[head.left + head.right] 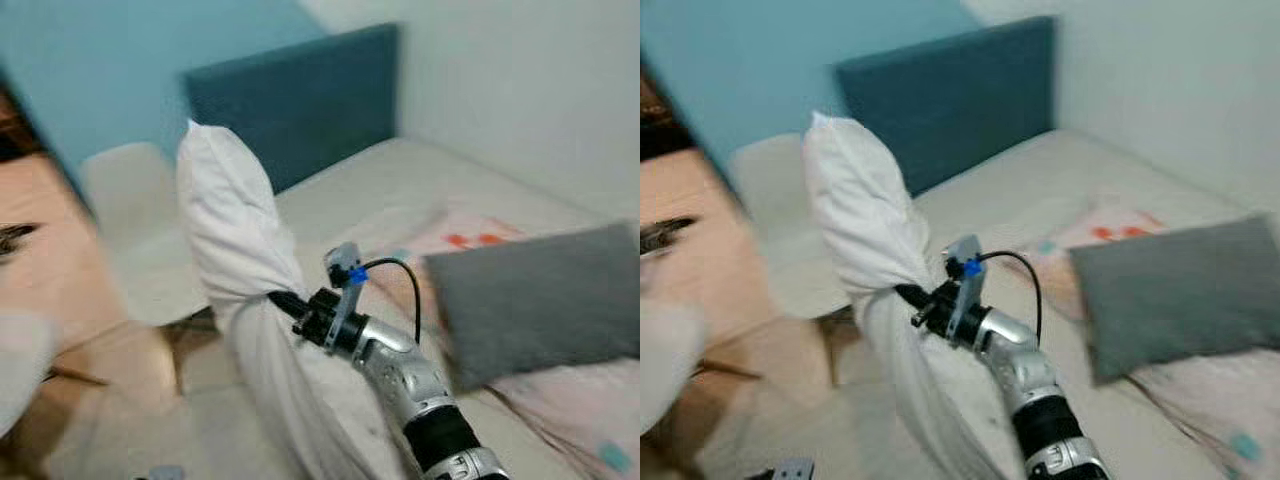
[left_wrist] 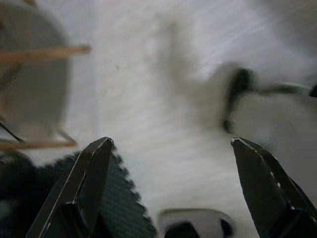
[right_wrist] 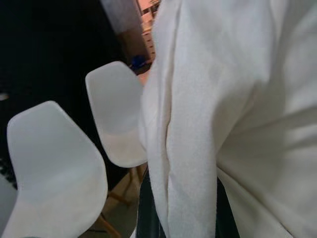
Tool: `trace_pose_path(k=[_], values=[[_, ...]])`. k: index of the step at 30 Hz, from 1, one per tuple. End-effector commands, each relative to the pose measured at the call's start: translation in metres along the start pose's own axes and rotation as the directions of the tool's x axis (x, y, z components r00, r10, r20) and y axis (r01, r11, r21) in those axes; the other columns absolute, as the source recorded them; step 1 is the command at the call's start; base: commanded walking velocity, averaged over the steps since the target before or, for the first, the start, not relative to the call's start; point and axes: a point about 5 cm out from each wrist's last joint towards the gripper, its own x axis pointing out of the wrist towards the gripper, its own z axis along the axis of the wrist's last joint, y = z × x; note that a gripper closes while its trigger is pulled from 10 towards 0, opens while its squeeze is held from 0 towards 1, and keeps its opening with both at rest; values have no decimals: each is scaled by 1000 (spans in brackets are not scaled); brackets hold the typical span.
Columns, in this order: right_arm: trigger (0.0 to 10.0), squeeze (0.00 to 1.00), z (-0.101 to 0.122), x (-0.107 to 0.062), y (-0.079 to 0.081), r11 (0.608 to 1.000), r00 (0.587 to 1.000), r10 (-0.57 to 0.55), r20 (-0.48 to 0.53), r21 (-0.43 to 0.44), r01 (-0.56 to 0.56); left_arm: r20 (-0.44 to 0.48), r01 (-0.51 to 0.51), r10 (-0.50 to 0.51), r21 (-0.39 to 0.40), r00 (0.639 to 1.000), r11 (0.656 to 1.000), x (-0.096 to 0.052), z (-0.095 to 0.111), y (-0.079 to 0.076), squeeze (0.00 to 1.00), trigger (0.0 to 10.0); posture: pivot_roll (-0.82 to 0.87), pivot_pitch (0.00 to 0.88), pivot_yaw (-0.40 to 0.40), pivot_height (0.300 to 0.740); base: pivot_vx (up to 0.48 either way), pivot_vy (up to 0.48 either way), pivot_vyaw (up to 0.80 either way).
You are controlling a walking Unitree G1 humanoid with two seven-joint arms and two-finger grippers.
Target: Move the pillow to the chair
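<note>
Transport phase. The right gripper (image 1: 283, 300) pinches the white pillow (image 1: 232, 225) at its waist, fingers clamped on bunched fabric so both ends hang clear of the bed (image 1: 420, 185). The pillow is airborne beside the bed's edge, facing the white chair (image 1: 140, 225). The left gripper (image 2: 168, 148) hangs idle, fingers wide apart.

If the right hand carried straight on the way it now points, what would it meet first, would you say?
Probably the nearer white chair: the right hand, shut on the white pillow, points toward it, though depth is unclear.
</note>
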Motion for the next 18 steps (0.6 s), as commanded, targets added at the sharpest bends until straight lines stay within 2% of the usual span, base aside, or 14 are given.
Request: trace_pose_path(k=[1,11,14,18], values=[[10000,0,14,10,10,997,996,62,69,-47,-59,-9,-9,9,1,1000,1000,0,-2,4,0,10000,-85,44,43,740,0,0,800],[10000,0,12,14,15,996,995,78,62,-49,-75,-1,2,-2,-3,1000,1000,0,-1,2,0,10000,-84,40,38,740,0,0,800],[10000,0,12,16,11,995,998,24,54,-95,-19,3,9,-9,-13,1000,1000,0,0,1,0,10000,-83,44,38,740,0,0,450],[10000,0,11,16,5,998,999,-26,44,-60,29,4,6,-6,-10,1000,1000,0,0,1,0,10000,-84,47,38,740,324,0,0]])
